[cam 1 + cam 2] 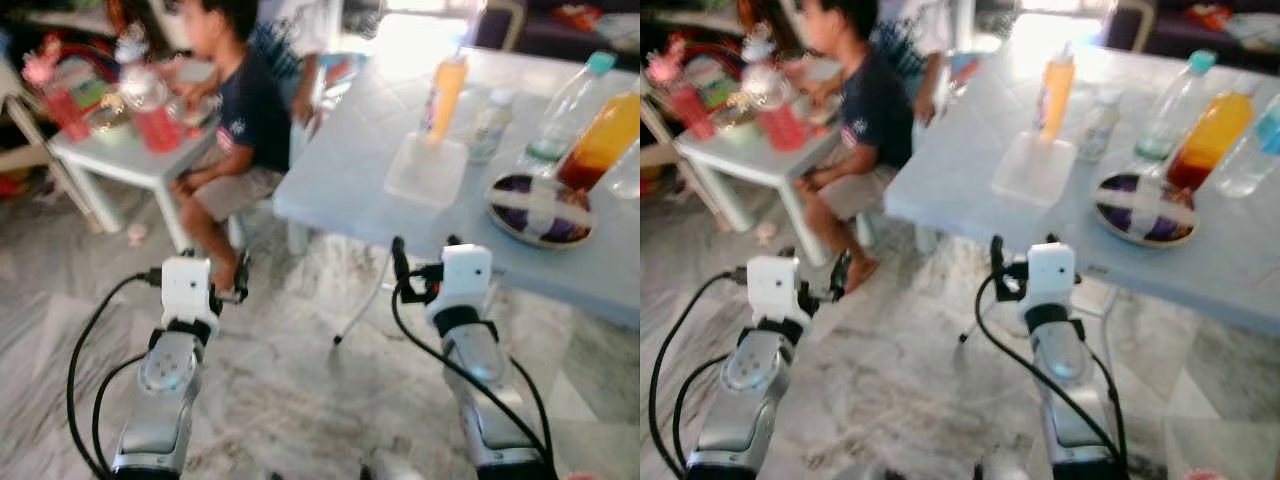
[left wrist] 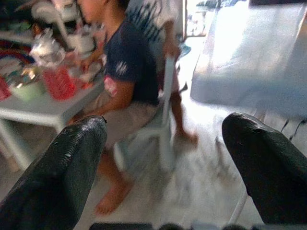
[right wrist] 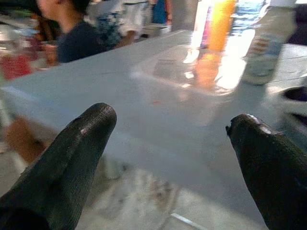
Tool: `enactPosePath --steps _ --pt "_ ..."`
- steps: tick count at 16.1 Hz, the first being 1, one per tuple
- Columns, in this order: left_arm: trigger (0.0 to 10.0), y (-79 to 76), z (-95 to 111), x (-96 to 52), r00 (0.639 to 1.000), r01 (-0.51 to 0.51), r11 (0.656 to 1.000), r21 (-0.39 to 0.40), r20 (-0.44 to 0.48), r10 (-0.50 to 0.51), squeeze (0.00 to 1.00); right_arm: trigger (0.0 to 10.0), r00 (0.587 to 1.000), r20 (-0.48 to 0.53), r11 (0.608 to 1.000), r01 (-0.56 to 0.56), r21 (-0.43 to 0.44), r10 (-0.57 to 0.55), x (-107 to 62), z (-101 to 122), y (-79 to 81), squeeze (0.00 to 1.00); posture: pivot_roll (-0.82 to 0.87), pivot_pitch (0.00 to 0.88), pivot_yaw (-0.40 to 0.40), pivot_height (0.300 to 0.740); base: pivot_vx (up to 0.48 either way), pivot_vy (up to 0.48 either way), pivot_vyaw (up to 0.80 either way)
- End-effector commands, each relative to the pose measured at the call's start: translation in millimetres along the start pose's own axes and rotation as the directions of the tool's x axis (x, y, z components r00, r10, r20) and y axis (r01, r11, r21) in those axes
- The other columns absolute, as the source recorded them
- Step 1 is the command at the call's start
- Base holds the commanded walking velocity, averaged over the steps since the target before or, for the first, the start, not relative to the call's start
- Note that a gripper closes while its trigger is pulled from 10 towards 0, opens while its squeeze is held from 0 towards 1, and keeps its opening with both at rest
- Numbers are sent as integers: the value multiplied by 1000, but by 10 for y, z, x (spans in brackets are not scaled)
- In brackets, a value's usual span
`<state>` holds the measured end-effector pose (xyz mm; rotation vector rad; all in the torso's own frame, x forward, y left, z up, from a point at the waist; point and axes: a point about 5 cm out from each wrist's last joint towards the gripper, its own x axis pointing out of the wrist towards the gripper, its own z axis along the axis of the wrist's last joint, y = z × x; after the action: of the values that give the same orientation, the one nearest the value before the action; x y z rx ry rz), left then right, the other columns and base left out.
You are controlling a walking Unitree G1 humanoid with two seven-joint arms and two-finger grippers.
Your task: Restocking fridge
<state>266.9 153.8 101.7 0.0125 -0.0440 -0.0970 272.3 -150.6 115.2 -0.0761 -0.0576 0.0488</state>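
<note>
Reaching forward over the marble floor (image 1: pixel 300 390): left gripper (image 2: pixel 165 158), fingers spread wide, holding nothing; right gripper (image 3: pixel 172 153), fingers likewise apart and empty, level with the near edge of the pale blue table (image 1: pixel 350 190). On the table: clear plastic lid or tray (image 1: pixel 427 168); dark patterned plate (image 1: pixel 540 208); orange squeeze bottle (image 1: pixel 445 95) standing just behind the tray; small clear bottle (image 1: pixel 491 123); tall clear bottle with teal cap (image 1: pixel 568 105); bottle of amber drink (image 1: pixel 604 138), outline blurred. Left, beyond: person in a dark shirt (image 1: pixel 245 110) seated at a small white table (image 1: pixel 130 160) crowded with red cups (image 1: pixel 155 125).
</note>
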Motion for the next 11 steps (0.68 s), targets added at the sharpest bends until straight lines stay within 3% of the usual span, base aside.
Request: enactPosePath --steps 1,3,6,11 --pt "10000 38 43 -19 999 -36 998 -55 32 38 0 10000 999 -2 999 38 -8 -38 12 13 -70 0 -23 74 34 740 0 0 0" --pt "10000 61 57 -22 997 -60 991 -118 31 64 0 10000 999 15 999 47 -17 -47 25 39 -73 0 -18 81 33 740 0 0 0" --pt "10000 108 -11 -118 997 -80 994 -80 8 81 0 10000 995 6 995 103 -14 -103 -29 15 -169 0 -17 68 37 740 0 0 0" --pt "10000 327 -129 -237 988 -151 989 -1 -28 151 0 10000 975 -33 975 221 27 -220 -185 -62 -401 0 -29 15 59 740 0 0 0"
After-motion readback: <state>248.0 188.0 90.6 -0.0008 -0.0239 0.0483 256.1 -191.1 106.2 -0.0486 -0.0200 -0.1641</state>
